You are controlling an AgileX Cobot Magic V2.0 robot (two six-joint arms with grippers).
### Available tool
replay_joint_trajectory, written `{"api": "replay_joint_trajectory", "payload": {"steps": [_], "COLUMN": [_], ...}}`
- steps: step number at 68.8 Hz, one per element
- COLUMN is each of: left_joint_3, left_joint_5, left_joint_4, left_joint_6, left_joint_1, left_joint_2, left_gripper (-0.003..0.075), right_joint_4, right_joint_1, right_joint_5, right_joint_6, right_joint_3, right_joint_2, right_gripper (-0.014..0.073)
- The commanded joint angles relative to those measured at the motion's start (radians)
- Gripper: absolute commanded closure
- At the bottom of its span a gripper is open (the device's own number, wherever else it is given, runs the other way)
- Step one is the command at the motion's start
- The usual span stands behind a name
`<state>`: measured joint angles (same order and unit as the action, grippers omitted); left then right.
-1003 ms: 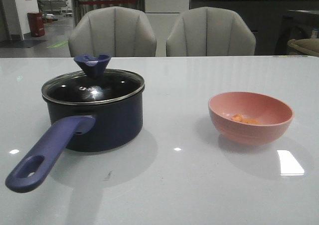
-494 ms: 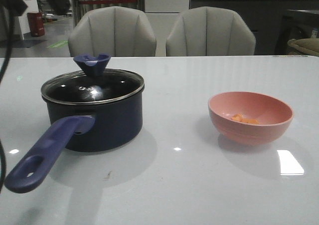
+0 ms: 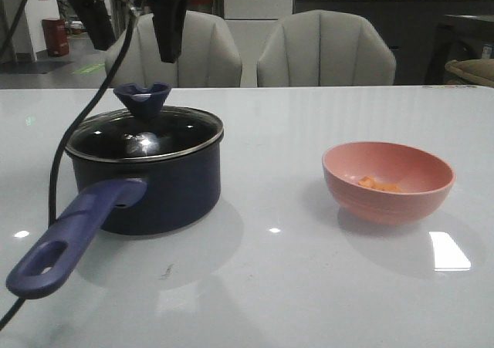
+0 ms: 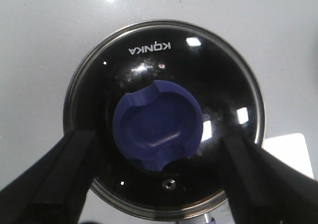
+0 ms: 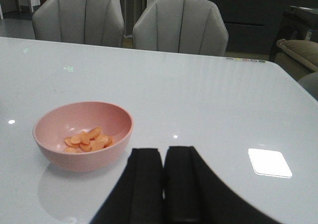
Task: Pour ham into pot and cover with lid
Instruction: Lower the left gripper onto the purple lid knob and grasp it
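The left hand [image 3: 131, 20] hangs spread wide above the dark blue funnel-shaped knob [image 4: 158, 127] of the round domed glass lid [image 4: 164, 60], its fingers [image 4: 54, 179] flanking the knob and touching nothing. The lid sits on the dark navy round saucepan [image 3: 166, 190], so uncovering is the step in hand: next comes a straight descent and a squeeze on the knob. The right hand [image 5: 164, 184] is pressed closed and empty, near the pink round bowl [image 5: 49, 149] on the white worktop [image 3: 270, 286], which holds the small orange-pink ham chunks [image 5: 87, 140], though their number is hard to count.
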<state>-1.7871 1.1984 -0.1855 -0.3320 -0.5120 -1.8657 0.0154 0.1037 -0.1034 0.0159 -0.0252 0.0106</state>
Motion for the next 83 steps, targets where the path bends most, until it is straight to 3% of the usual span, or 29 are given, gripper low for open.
{"api": "replay_joint_trajectory", "payload": {"steps": [1,27,83], "left_joint_3": [-0.058,-0.07,-0.103], "left_joint_5": [0.011,0.009,0.002], "left_joint_4": [-0.017,0.051,0.148], "left_joint_6": [-0.048,-0.167,-0.168], "left_joint_1": [-0.005,0.031,0.058], "left_joint_2": [0.02,-0.025,-0.114], "left_gripper": [0.0162,0.0162,0.0168], "right_joint_4": [0.009,0.009,0.009], "right_joint_1": [-0.007,-0.007,-0.007], "right_joint_5": [0.07,0.07,0.07], "right_joint_6": [0.001,0.001,0.001], "right_joint_3": [0.004,0.004,0.004], "right_joint_2": [0.02,0.02,0.02], "right_gripper": [0.0445,0.0445,0.0445]}}
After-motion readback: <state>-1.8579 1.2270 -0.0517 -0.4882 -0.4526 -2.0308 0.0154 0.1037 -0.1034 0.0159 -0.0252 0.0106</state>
